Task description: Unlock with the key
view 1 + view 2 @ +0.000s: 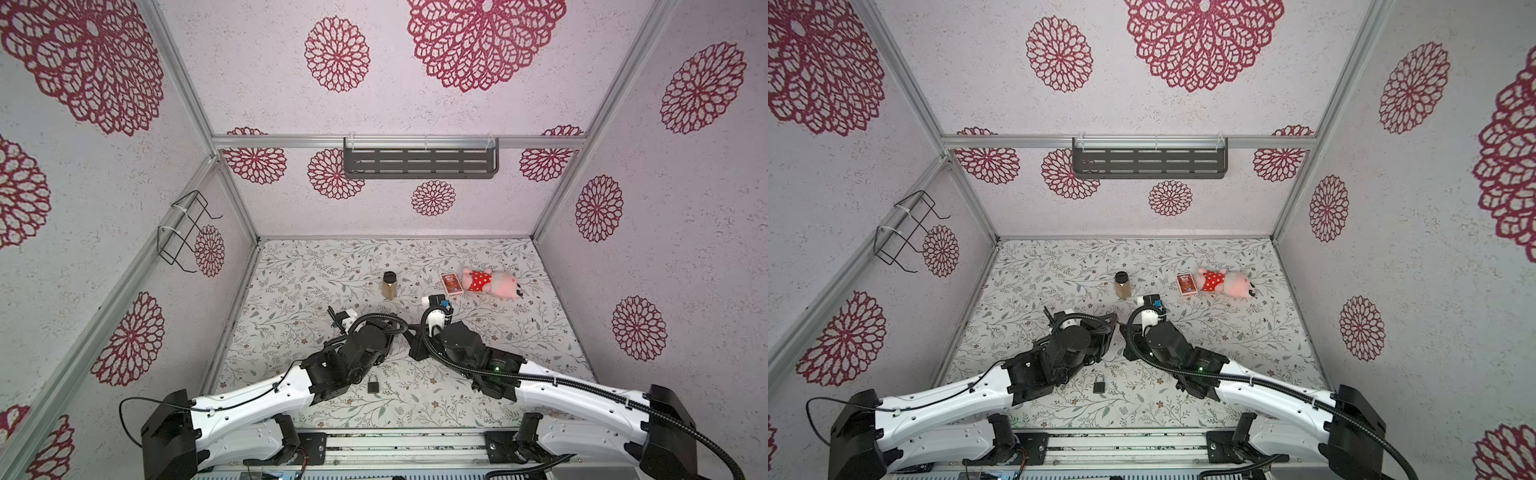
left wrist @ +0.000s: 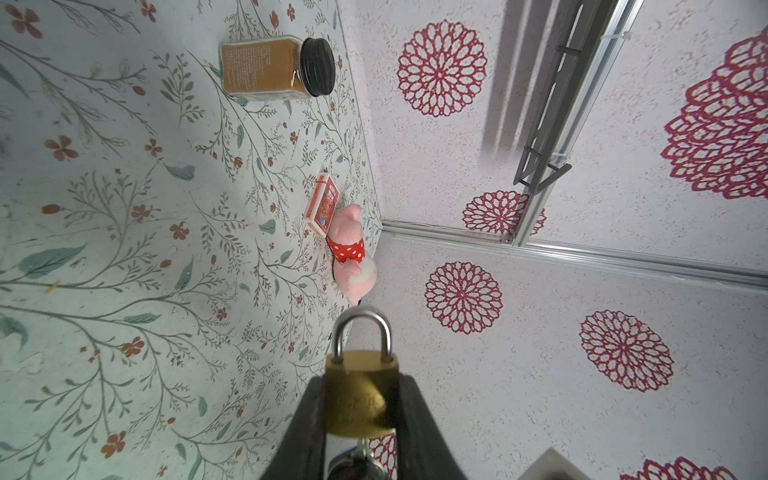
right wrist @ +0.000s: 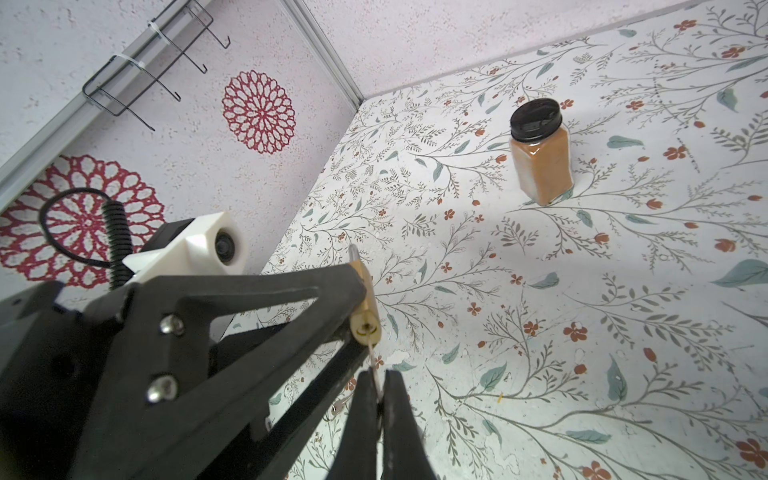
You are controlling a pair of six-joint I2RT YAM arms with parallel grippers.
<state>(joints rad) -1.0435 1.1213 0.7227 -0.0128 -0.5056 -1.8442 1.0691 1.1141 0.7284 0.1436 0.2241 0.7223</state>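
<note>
Left claw (image 2: 363,399) is clamped on the sides of a small brass padlock with a steel shackle (image 2: 360,368). It holds the lock clear of the floral-papered bench (image 1: 457,399) near its middle, keyhole end turned toward the partner arm so the keyway can be reached. Right claw (image 3: 379,384) is pinched together on a thin silver key (image 3: 373,365), with the blade lined up and its tip at or just inside the keyway; how deep, I cannot tell. Both shackle legs sit in the body, so I judge it locked. Another, dark padlock (image 1: 372,385) lies unused on the bench.

White arm shells (image 1: 257,395), black triangular jaws, corrugated black cables (image 3: 118,245).
</note>
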